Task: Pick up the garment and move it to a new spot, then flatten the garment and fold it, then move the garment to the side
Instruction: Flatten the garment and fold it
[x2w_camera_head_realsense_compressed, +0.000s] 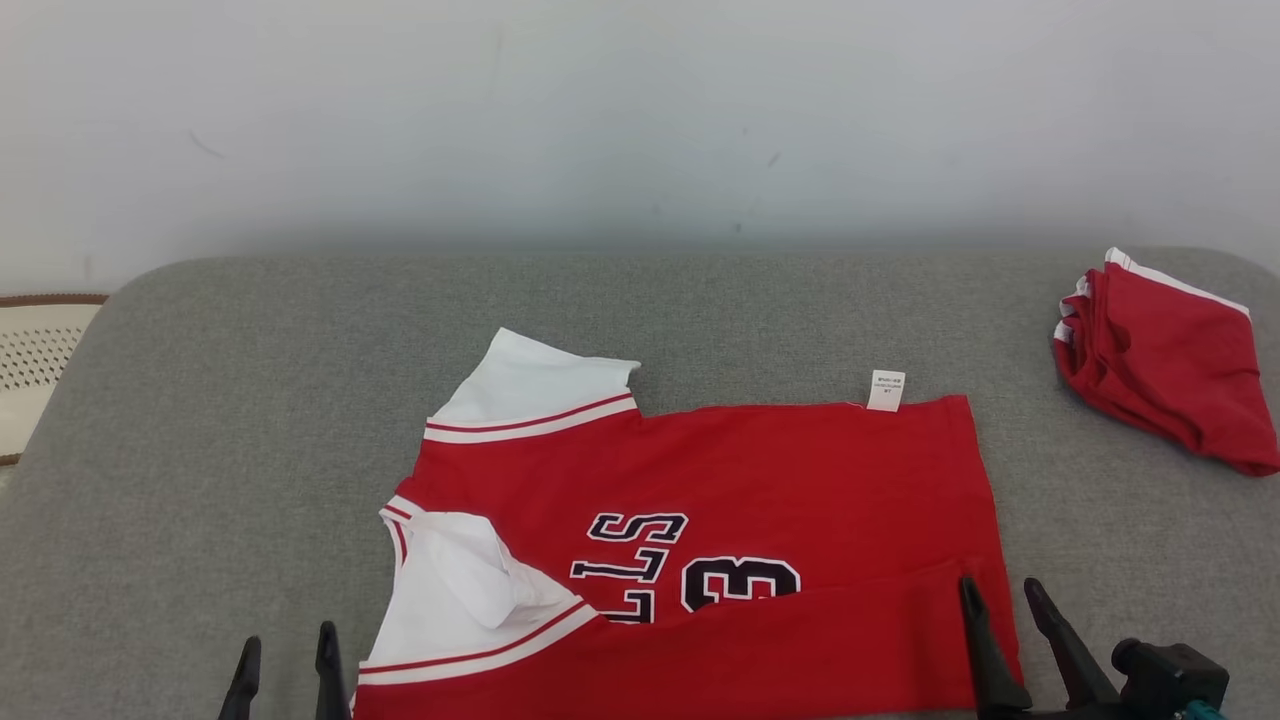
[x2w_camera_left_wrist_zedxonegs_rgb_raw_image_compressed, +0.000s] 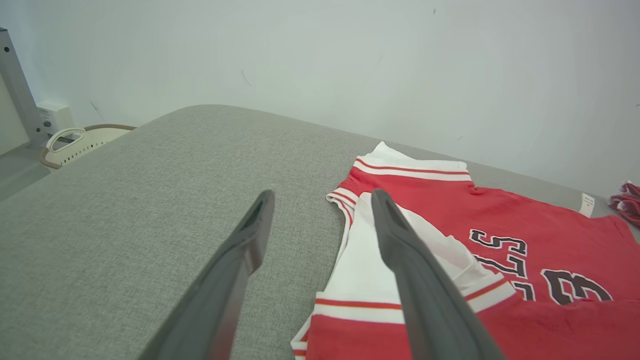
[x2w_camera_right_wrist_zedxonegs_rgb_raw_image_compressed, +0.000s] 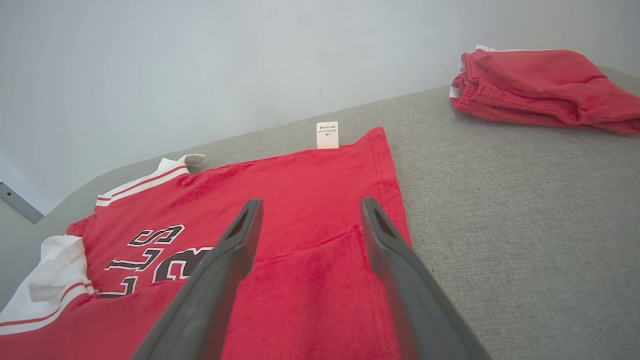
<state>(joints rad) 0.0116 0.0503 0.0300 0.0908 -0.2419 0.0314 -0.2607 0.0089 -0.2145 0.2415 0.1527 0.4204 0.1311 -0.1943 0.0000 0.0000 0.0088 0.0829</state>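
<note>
The garment (x2w_camera_head_realsense_compressed: 760, 470) is a red jersey with white sleeves and dark lettering, lying sideways on the grey surface (x2w_camera_head_realsense_compressed: 250, 420); its near edge is folded up over the body. In the wrist views the garment (x2w_camera_left_wrist_zedxonegs_rgb_raw_image_compressed: 540, 225) (x2w_camera_right_wrist_zedxonegs_rgb_raw_image_compressed: 310, 200) lies flat, a white tag (x2w_camera_right_wrist_zedxonegs_rgb_raw_image_compressed: 327, 135) at its far edge. My left gripper (x2w_camera_head_realsense_compressed: 285, 655) stands open just left of the near white sleeve, nothing between its fingers (x2w_camera_left_wrist_zedxonegs_rgb_raw_image_compressed: 250, 240). My right gripper (x2w_camera_head_realsense_compressed: 1003, 597) is open over the garment's folded right corner, its fingers (x2w_camera_right_wrist_zedxonegs_rgb_raw_image_compressed: 240, 235) apart and holding nothing.
A folded red garment (x2w_camera_head_realsense_compressed: 1160, 360) (x2w_camera_right_wrist_zedxonegs_rgb_raw_image_compressed: 540, 85) sits at the far right of the surface. A cream perforated basket (x2w_camera_head_realsense_compressed: 35, 360) (x2w_camera_left_wrist_zedxonegs_rgb_raw_image_compressed: 80, 142) stands off the left edge. A pale wall (x2w_camera_head_realsense_compressed: 640, 120) rises behind the surface.
</note>
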